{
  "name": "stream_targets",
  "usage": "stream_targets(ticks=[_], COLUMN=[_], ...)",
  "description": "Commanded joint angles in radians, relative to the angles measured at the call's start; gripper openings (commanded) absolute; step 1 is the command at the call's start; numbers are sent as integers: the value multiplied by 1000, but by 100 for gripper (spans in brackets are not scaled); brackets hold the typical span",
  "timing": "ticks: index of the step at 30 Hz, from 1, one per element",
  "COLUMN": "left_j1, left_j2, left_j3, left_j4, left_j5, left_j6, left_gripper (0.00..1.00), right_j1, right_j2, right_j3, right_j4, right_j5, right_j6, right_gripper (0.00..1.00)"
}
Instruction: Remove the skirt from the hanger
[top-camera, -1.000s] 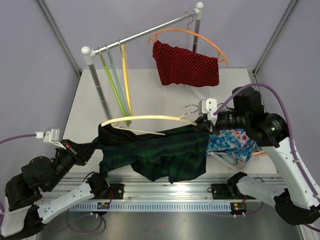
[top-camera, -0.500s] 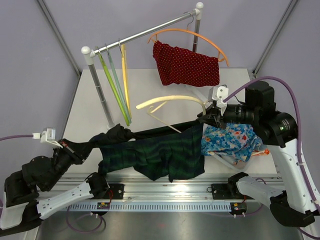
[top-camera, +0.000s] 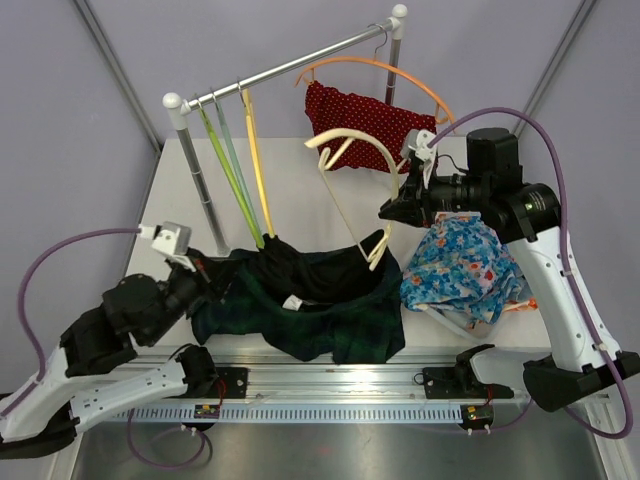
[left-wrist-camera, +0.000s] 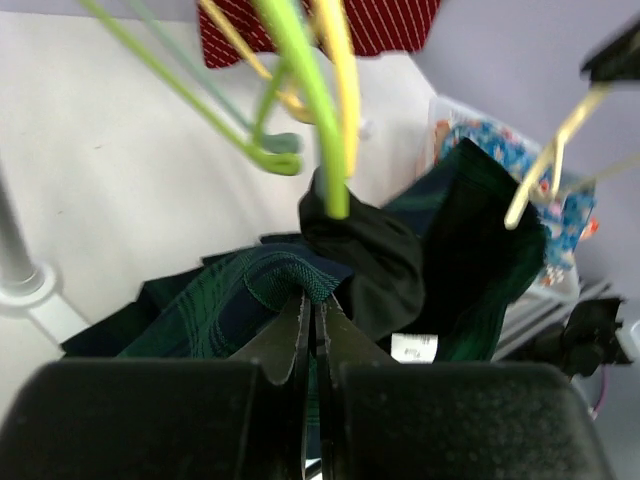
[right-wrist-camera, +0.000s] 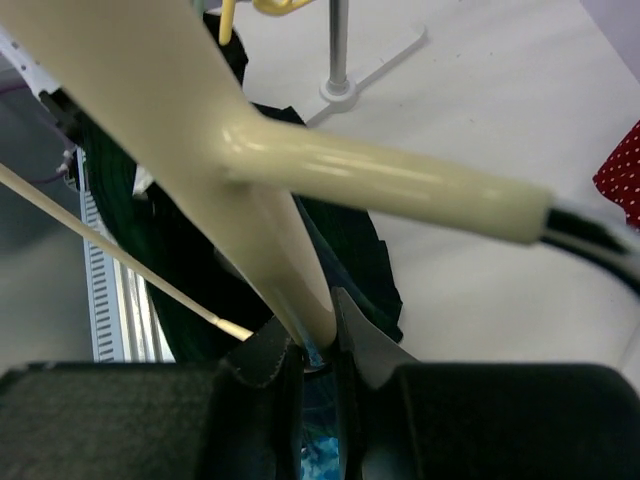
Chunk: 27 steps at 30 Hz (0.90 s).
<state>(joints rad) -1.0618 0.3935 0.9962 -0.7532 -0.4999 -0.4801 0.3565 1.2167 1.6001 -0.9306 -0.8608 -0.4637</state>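
**Skirt**: soft dark green plaid with black lining and a white label, crumpled on the white worktop near its front edge. The left jaws are pressed together, pinching a plaid fold. The right jaws clamp one smooth, rounded arm of the cream plastic hanger. It stands tilted, its lower tip touching the skirt's raised edge. A metal rail carries thin green and yellow hangers and an orange hanger bearing a red white-dotted garment. A pale bin, mostly hidden, holds blue floral cloth.
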Motion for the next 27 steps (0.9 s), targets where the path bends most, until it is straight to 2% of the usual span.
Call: stream_targets(ticks=[1,6,10,12,14,15,17,18,21,24,27], left_j1=[3,2,3,2,2,2,2,2,2,2,2], left_j2=[91,114,105,110,105,96,53,35,-48,-103,-79], left_j3=[7,-48,-119,-133,-137,-137,-119,-108,-56,13,113], left_j4=[199,322,431,413,385,350,290,269,198,144,89], left_j5=[118,34,34,75,106,121,162,178,245,264,316], left_j6=[116,106,121,123,117,115,118,123,167,221,276], left_gripper=[0,0,0,23,51,71,80,89,97,99,99], right_j1=[9,16,18,16,18,16,18,16,16,16,35], right_j2=[30,92,101,83,52,41,18,12,-2,-16,-28], right_j3=[113,202,218,178,143,117,100,92,78,60,22], right_j4=[125,122,67,43,23,10,-33,-66,-132,-186,-230], right_j5=[-52,84,212,278,331,351,411,434,502,531,577], right_j6=[117,125,48,16,-30,-45,-91,-107,-168,-223,-298], right_gripper=[0,0,0,0,0,0,0,0,0,0,0])
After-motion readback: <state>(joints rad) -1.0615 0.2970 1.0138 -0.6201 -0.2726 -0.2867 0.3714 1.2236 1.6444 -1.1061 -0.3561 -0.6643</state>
